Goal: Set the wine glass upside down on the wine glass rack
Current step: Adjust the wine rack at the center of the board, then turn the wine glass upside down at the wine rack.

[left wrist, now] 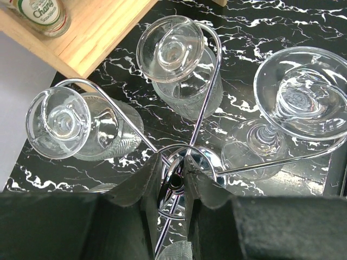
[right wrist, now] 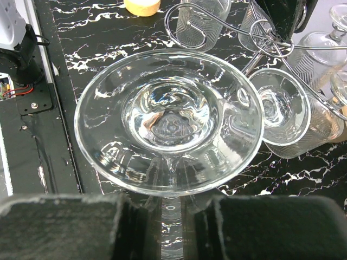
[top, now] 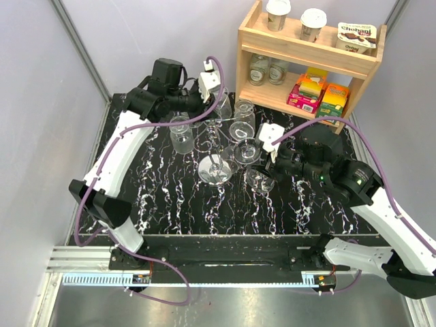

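The right fingers (right wrist: 135, 216) are clenched on the stem of the inverted glass (right wrist: 168, 119). They hold it just beside the rack (right wrist: 268, 40), and I think it is not yet hung. The left fingers (left wrist: 146, 187) grasp the rack's top loop, probably to steady it. Next the stem must slide into a free curled arm. The worktop (top: 170, 204) is black and marbled, with a wooden shelf (top: 306, 65) behind and grey walls.

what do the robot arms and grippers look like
The left arm and right arm both have white link shells with black joints, and a purple cable loops along each. A small white camera box sits at each wrist. The left gripper and right gripper have dark grey, rough-textured fingers.
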